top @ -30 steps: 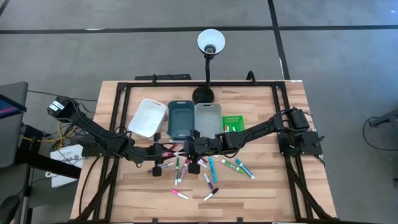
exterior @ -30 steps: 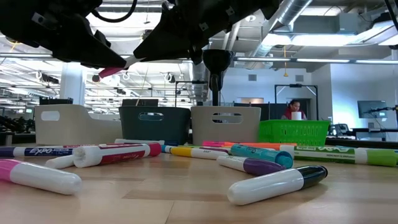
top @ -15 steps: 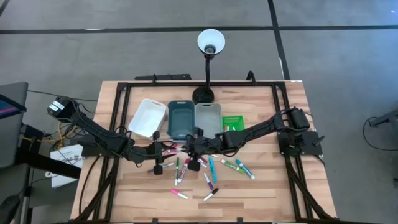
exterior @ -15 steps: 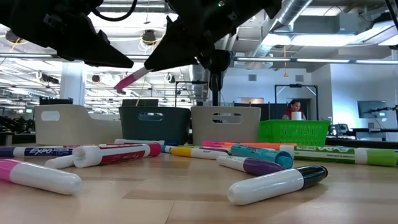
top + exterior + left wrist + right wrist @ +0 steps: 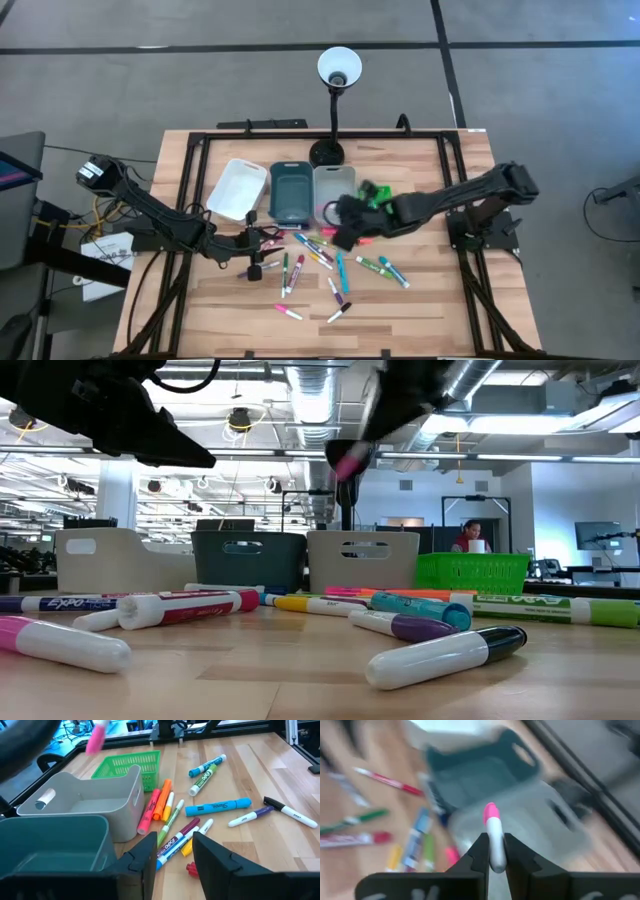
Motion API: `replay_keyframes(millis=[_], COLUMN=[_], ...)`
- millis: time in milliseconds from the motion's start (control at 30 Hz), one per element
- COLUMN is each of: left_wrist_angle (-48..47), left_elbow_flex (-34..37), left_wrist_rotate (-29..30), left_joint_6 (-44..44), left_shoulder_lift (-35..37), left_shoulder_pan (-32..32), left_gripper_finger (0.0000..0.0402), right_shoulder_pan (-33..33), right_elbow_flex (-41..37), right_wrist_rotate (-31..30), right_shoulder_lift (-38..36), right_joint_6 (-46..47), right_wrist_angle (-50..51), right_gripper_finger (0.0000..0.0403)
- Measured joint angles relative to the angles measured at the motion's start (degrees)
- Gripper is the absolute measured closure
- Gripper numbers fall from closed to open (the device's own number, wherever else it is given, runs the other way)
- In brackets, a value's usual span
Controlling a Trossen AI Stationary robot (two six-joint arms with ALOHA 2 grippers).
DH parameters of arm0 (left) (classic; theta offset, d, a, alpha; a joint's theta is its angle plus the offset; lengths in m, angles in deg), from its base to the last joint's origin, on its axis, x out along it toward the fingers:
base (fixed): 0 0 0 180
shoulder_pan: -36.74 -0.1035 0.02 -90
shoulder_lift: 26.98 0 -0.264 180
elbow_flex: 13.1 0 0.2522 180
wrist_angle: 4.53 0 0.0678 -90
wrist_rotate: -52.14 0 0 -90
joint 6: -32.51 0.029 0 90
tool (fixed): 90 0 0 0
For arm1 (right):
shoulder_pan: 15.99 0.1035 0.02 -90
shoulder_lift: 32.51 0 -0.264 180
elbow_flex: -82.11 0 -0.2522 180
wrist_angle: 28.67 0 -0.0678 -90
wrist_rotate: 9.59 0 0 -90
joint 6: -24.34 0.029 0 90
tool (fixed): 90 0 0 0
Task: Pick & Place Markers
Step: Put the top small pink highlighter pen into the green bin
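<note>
Low view is showing the nearest loose markers (image 5: 445, 655) lying flat along the near edge of the desk (image 5: 430, 320). None is overhanging it. The remaining markers are lying scattered around the middle of the desk, some touching or crossing one another.

Left claw (image 5: 262, 243) is hovering over the left side of that scatter. Its fingers are standing apart with nothing between them.

Right claw (image 5: 493, 845) is clenched on a pink-capped marker (image 5: 491, 827), cap pointing away from the wrist. Half a second ago this claw was sitting beside the left one, well above the pile. It has since risen and swung toward the far side, and is now travelling above the grey tray (image 5: 333, 185), close to the green basket (image 5: 378, 195).

Judgement: one marker is being carried off to a container, the drop is not yet made, and most of the task is outstanding.

Behind, the white tray (image 5: 237, 188) and the teal tray (image 5: 290, 192) are sitting side by side with the grey one. The lamp (image 5: 338, 68) is rising at the far edge directly behind them, limiting room there. Bare desk is lying open toward the right edge and both near corners.
</note>
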Motion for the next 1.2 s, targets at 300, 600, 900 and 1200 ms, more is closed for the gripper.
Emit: replay_keyframes(millis=[300,600,900,1200], left_wrist_angle=[0.0,0.0,-0.5,-0.5], left_elbow_flex=[0.0,0.0,0.0,0.0], left_wrist_rotate=[0.0,0.0,-8.7,-9.1], left_joint_6=[-0.1,-0.4,-4.6,-4.6], left_shoulder_lift=[0.0,0.0,0.0,0.0], left_shoulder_pan=[0.0,0.0,-0.1,-0.7], left_gripper_finger=[0.0281,0.0281,0.0292,0.0295], right_shoulder_pan=[-0.2,-0.3,-3.0,-6.5], right_elbow_flex=[-4.9,-12.1,-12.3,-12.3], right_wrist_rotate=[-3.1,-0.6,-1.0,0.7], right_shoulder_lift=[-2.9,-1.2,2.9,9.1], right_joint_6=[29.0,32.6,32.0,26.8], right_wrist_angle=[25.1,16.9,15.9,13.6], right_gripper_finger=[0.0369,0.0370,0.0376,0.0368])
